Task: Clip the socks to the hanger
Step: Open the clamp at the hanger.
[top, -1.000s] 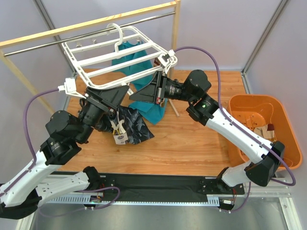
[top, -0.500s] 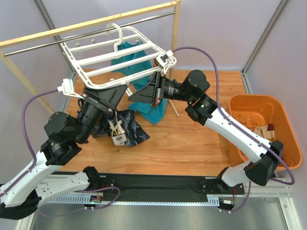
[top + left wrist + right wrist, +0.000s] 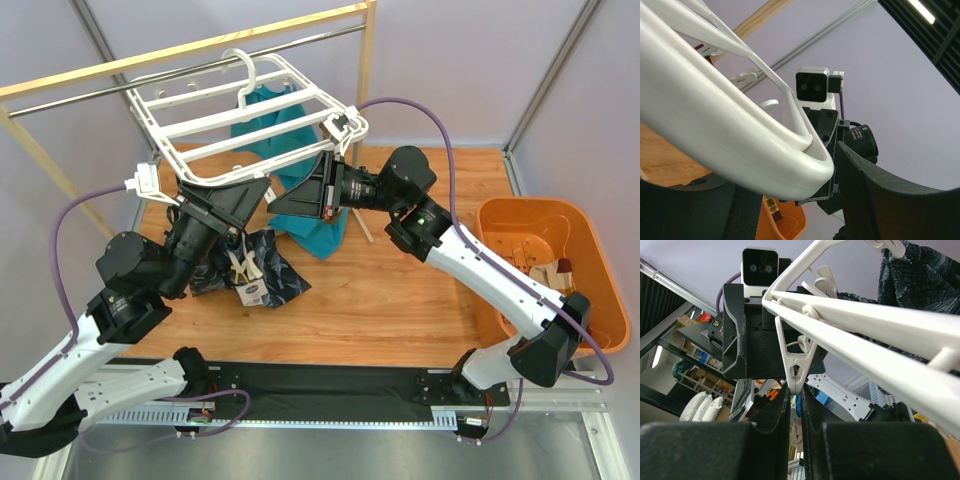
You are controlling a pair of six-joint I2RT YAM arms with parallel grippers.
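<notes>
The white hanger point(image 3: 352, 128) hangs tilted from the rail. My left gripper point(image 3: 240, 200) is open, and the hanger's thick rounded front corner point(image 3: 715, 130) lies between its wide-apart fingers point(image 3: 890, 200), with a gap on the right side. My right gripper point(image 3: 290, 197) is under the hanger's near edge, its fingertips nearly together and pinching the tip of a white clip point(image 3: 796, 365) that dangles from a hanger bar point(image 3: 880, 335). Beige and maroon socks point(image 3: 545, 268) lie in the orange bin. A small cream piece with a dark label point(image 3: 248, 278) sits below my left gripper.
The orange bin point(image 3: 600, 250) stands at the right and also shows in the left wrist view point(image 3: 785, 225). A navy patterned cloth point(image 3: 275, 265) lies on the wooden table under the left arm. A teal cloth point(image 3: 315, 235) hangs behind the grippers. The wooden rack point(image 3: 200, 50) spans the back.
The hanger and both grippers have stayed nearly in place. The navy cloth has bunched in toward the left arm.
</notes>
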